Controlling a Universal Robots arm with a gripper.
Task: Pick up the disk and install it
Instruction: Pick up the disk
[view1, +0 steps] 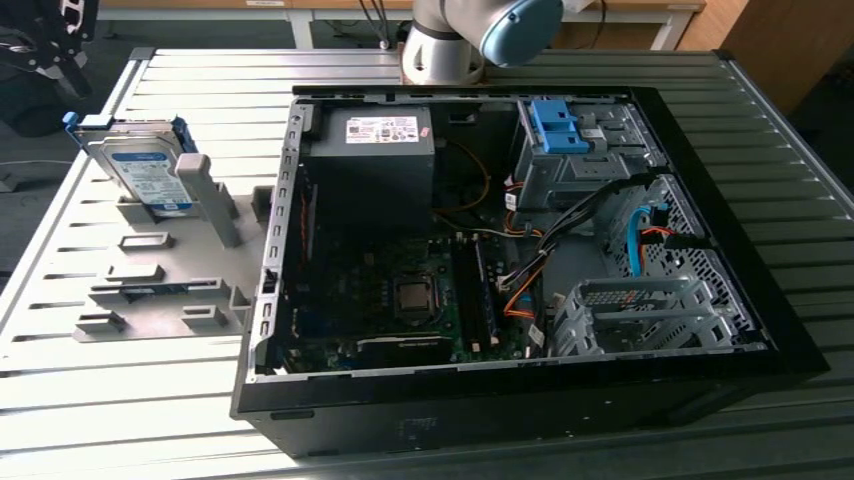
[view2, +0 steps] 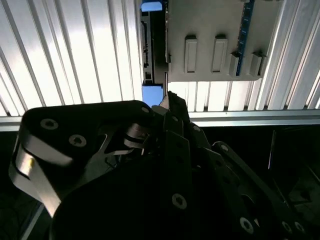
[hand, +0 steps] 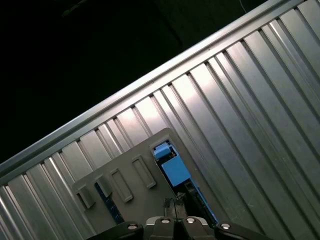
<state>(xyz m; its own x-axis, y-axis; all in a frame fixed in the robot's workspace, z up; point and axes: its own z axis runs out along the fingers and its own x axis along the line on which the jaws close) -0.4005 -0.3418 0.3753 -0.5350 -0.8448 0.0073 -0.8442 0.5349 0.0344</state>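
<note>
While the disk (view1: 138, 168) stands on edge in a grey fixture (view1: 200, 300) at the exterior view's left, toward the far side of the ribbed metal counter (view1: 120, 430), the hand (view2: 171, 100) hangs clear of it and touches nothing. The disk leans slightly. Its white-and-blue label faces the near side and its blue frame shows at the upper corners. A grey upright post (view1: 200, 190) of the fixture rises just beside it on the right. Nearer the viewer, a thin blue strip (view1: 144, 291) lies flat in the same fixture.

In both wrist views the disk is seen edge-on from above, a dark slab with a blue end piece, seated at one side of the fixture's pale plate and close to the hand. In the second wrist view the hand's dark linkages run together to a single tip, so it looks closed, with nothing gripped.

To the right of the fixture, an open black computer case (view1: 400, 425) lies on its side across the middle and right of the counter. In its far left corner sits a grey box (view1: 367, 165) with a white sticker, and a green motherboard (view1: 387, 290) lies on the near side of that. A blue plastic clip piece (view1: 558, 125) sits on a metal bay at the far right, and a perforated metal cage (view1: 641, 315) stands at the near right. Orange and blue cables (view1: 638, 240) run between them. Beyond the case's far wall rises the arm (view1: 461, 35), grey with a blue cap.
</note>
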